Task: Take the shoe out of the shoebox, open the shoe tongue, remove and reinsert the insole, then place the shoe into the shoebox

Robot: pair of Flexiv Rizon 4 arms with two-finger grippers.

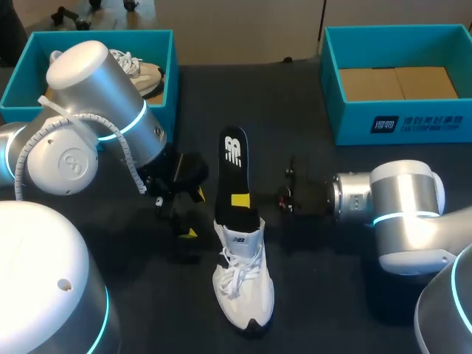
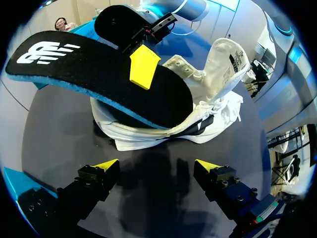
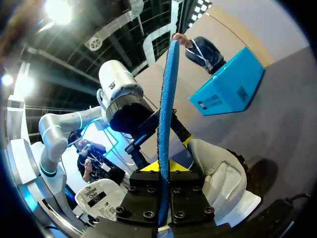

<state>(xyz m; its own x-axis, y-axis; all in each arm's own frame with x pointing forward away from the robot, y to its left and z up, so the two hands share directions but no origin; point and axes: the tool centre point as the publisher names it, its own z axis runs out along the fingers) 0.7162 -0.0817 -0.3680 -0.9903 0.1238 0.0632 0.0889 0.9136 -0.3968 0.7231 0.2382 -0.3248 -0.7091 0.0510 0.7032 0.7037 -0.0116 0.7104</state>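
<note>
White shoe (image 1: 243, 284) lay on its sole on the dark table (image 1: 332, 295), out of both boxes, toe toward the robot, laces loose, tongue pulled up and forward. Black insole (image 1: 234, 173) stuck out of the shoe's opening: near end down in the mouth of the shoe, logo end lifted off the table and pointing toward the far edge. Right gripper (image 1: 240, 200) came in from the right and was clamped on the insole at mid-length, one yellow tip flat on the upper face; the right wrist view showed the insole (image 3: 166, 124) edge-on between the two fingers, its blue underside edge visible, shoe (image 3: 220, 178) just beside. Left gripper (image 1: 194, 214) sat low over the table just left of the shoe, jaws well apart, nothing between them; in its own view the gripper (image 2: 157, 166) faced the side of the shoe (image 2: 208, 109) without touching. Teal shoebox (image 1: 147, 34) at far left held a second shoe (image 1: 144, 74). Another teal shoebox (image 1: 354, 125) stood at far right, brown cardboard floor showing.
</note>
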